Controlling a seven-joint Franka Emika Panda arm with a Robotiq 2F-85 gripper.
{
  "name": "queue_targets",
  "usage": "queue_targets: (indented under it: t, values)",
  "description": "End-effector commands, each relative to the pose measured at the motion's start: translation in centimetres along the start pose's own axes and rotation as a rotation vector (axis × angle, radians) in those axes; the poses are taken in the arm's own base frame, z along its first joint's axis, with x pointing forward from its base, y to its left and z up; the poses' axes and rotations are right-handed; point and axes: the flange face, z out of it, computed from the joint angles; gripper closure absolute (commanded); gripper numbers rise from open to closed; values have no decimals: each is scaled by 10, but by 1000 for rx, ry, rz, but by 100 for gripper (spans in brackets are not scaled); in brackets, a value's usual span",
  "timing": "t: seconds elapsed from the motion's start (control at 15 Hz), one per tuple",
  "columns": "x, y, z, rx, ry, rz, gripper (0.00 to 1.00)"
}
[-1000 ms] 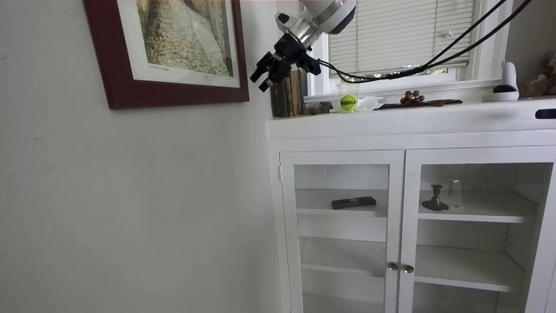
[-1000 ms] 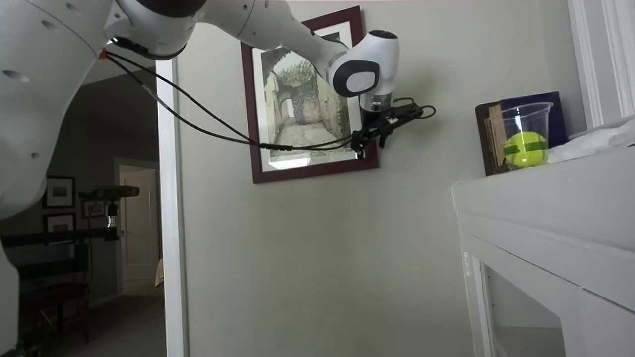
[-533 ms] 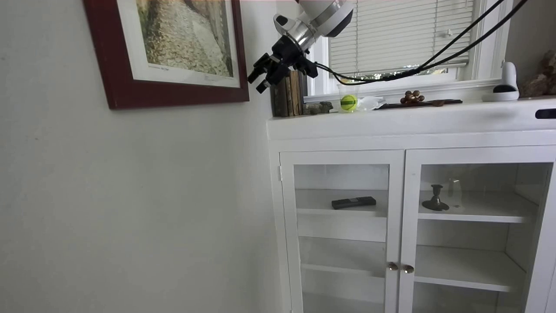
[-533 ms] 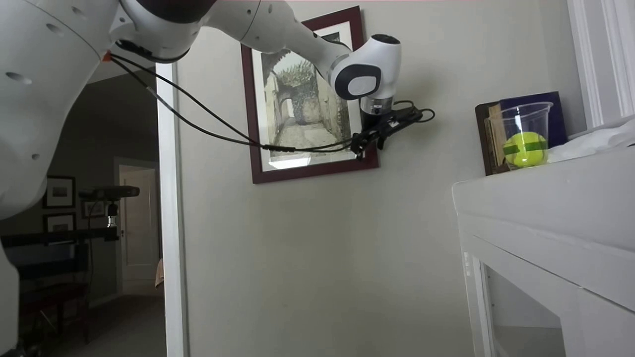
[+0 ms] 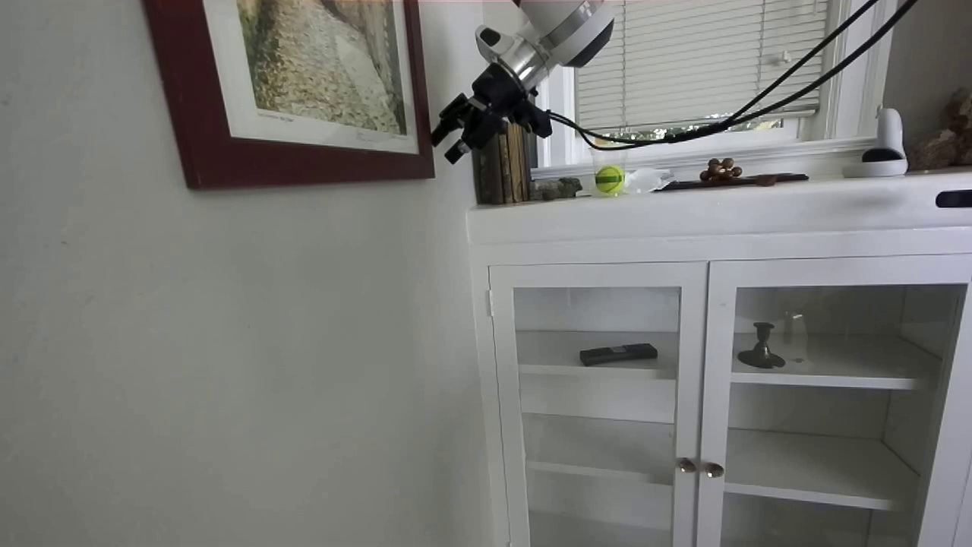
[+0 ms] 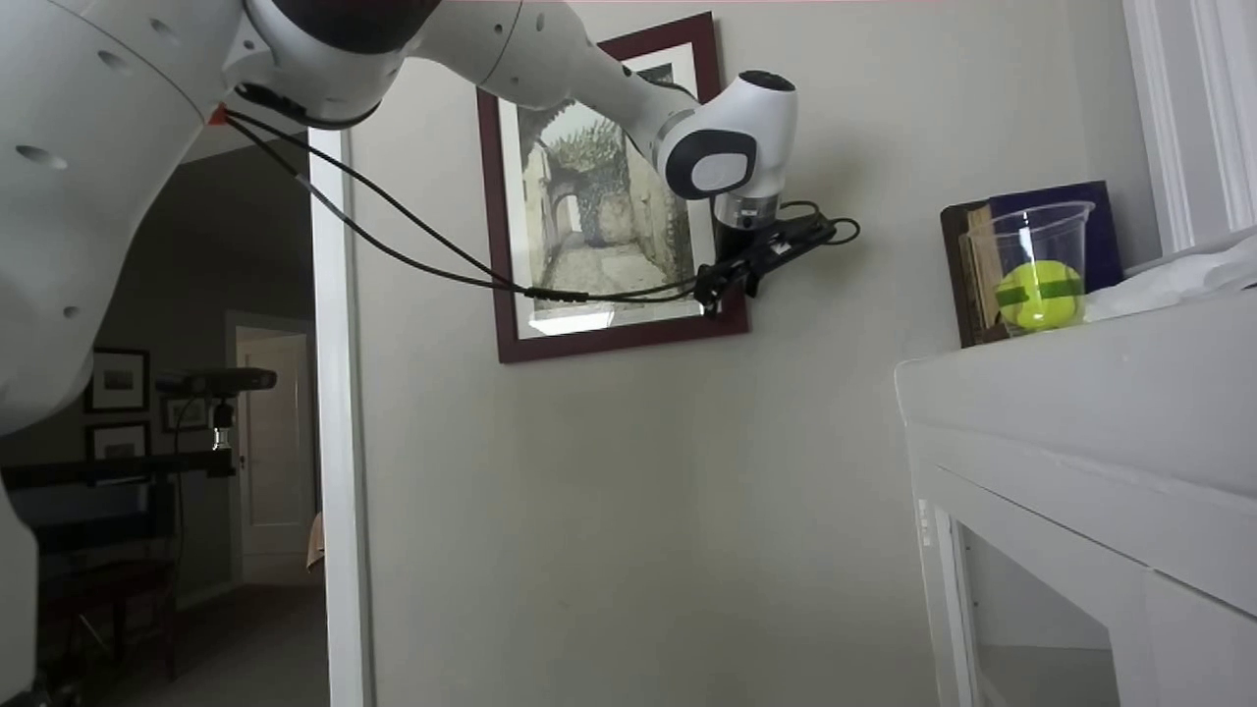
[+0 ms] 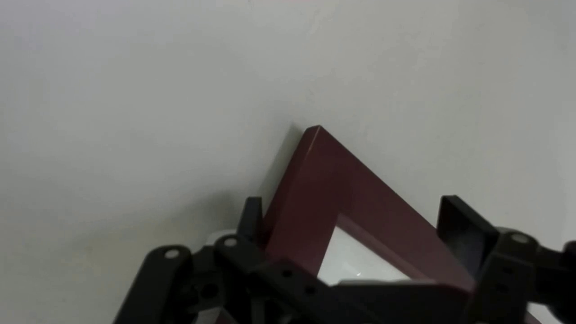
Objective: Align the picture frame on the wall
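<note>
Wrist view: the claw is standing wide, its two fingers parted and gripping nothing.
Picture frame: one dark reddish-brown corner is lying between those fingers, one finger sitting just beside an outer edge, the other hovering by the adjoining border.
Contact: poor light around the fingertips is hiding whether either finger is touching, so I am not calling it.
Wall: in an exterior view the picture frame is hanging on this off-white surface, its bottom border sloping upward toward the books, so it is probably sitting crooked.
Lower corner: the claw is attending to the books' side, presumably because a nudge far from the hanging point is turning the picture frame most easily.
Wide fingers: straddling is likely letting one of them push an edge without squeezing.
Cables: they are looping loosely along the robot arm, perhaps leaving slack for turning.
</note>
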Motion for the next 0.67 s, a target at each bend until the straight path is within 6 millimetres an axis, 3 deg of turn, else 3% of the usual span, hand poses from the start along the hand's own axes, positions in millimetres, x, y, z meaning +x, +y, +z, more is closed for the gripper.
queue_targets:
  t: [0.0, 0.6]
  values:
    - [2, 6, 2, 18, 58, -21, 0]
    - [4, 4, 6, 48, 62, -13, 0]
